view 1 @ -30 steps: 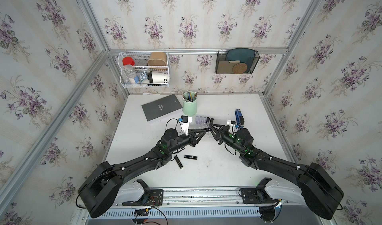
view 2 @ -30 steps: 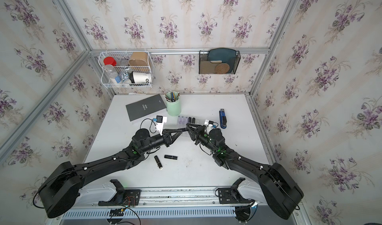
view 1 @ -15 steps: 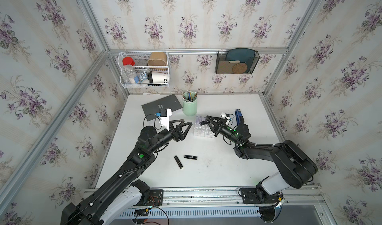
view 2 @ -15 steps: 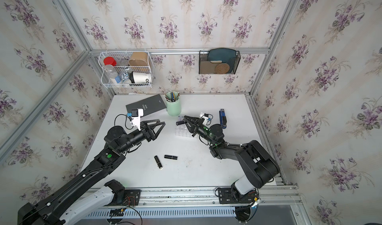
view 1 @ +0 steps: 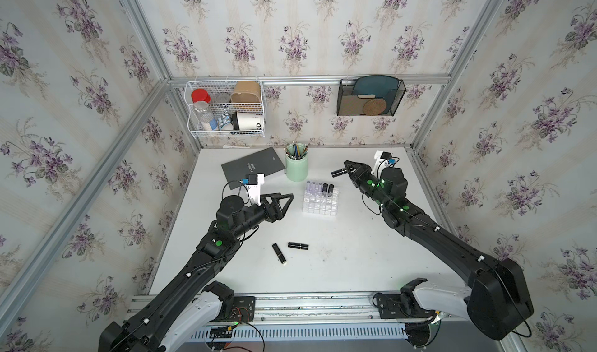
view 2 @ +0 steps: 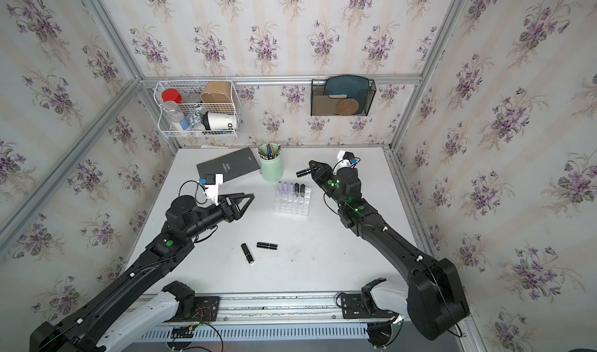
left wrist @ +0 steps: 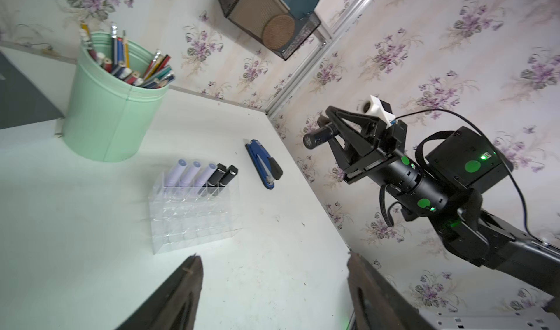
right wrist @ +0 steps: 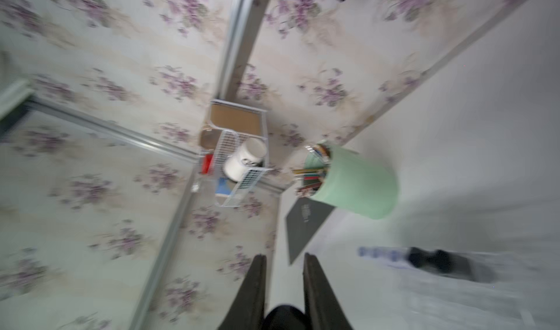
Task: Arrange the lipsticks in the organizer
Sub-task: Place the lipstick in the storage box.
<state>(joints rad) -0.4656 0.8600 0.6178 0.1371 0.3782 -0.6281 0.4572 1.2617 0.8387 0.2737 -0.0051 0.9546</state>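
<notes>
The clear organizer (view 1: 320, 205) (view 2: 292, 205) (left wrist: 194, 222) stands mid-table. Its far row holds three lilac lipsticks (view 1: 313, 187) (left wrist: 188, 172) and two black ones (view 1: 328, 189) (left wrist: 224, 175). Two more black lipsticks (view 1: 279, 253) (view 1: 298, 245) (view 2: 267, 245) lie flat nearer the front. My right gripper (view 1: 347, 170) (view 2: 311, 169) (left wrist: 331, 128) (right wrist: 285, 256) hovers right of the pen cup, shut on a black lipstick (view 1: 338, 172) (view 2: 303, 172) (left wrist: 319, 136) that sticks out sideways. My left gripper (view 1: 289, 203) (view 2: 250, 200) (left wrist: 272, 257) is open and empty, just left of the organizer.
A mint pen cup (view 1: 296, 169) with pencils and a dark booklet (view 1: 253, 166) sit at the back. A blue stapler (left wrist: 263, 168) lies right of the organizer. A white wire basket (view 1: 226, 108) and a black mesh rack (view 1: 370, 96) hang on the back wall.
A second ago both grippers met above the organizer. The left one has since opened and drawn back to the left. The right one has swung back and right with the black lipstick.
</notes>
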